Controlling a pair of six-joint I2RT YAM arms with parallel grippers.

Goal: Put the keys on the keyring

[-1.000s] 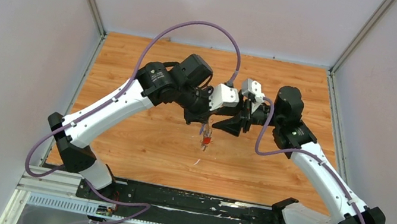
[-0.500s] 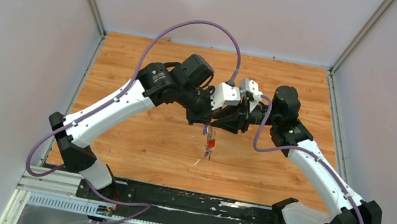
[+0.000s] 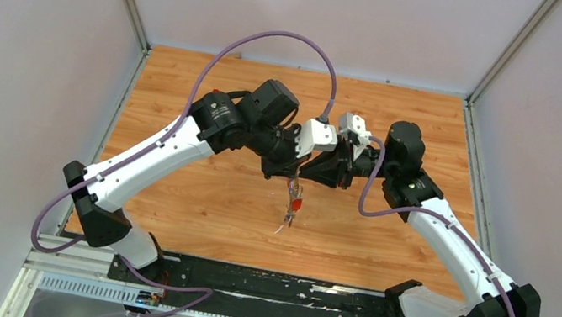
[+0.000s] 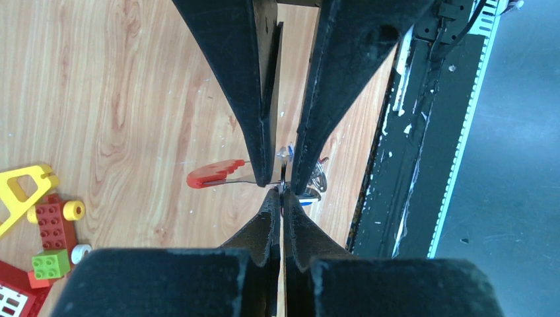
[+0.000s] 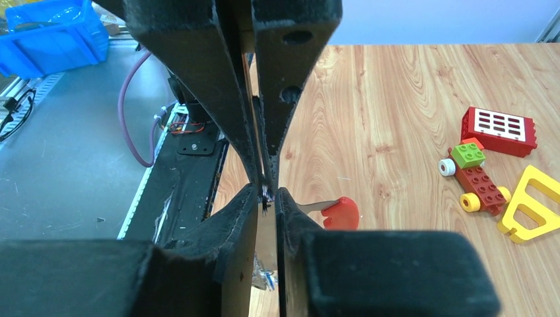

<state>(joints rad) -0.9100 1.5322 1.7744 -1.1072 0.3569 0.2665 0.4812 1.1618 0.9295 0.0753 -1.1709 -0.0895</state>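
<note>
In the left wrist view my left gripper (image 4: 282,193) is shut on the keyring (image 4: 282,179), a thin dark ring seen edge-on. The right gripper's fingers (image 4: 264,158) come in from above and straddle that ring with a narrow gap on each side. A red-headed key (image 4: 211,175) sticks out to the left of the ring, and a blue-headed key (image 4: 305,202) shows just behind it. The right wrist view has my right gripper (image 5: 265,193) narrowly open around the ring, with the red key head (image 5: 340,212) beside it. From above, both grippers (image 3: 297,175) meet in mid-air and the keys (image 3: 295,204) dangle below them.
Toy blocks lie on the wooden table: a yellow frame (image 5: 531,205), a red block with white buttons (image 5: 498,130), a green block (image 5: 469,153) on a red wheeled piece (image 5: 482,185). A black rail (image 3: 258,283) runs along the near edge. A blue bin (image 5: 46,33) sits off the table.
The right gripper has stayed beside the left gripper, and its jaws have narrowed around the ring. The dangling keys have swung a little.
</note>
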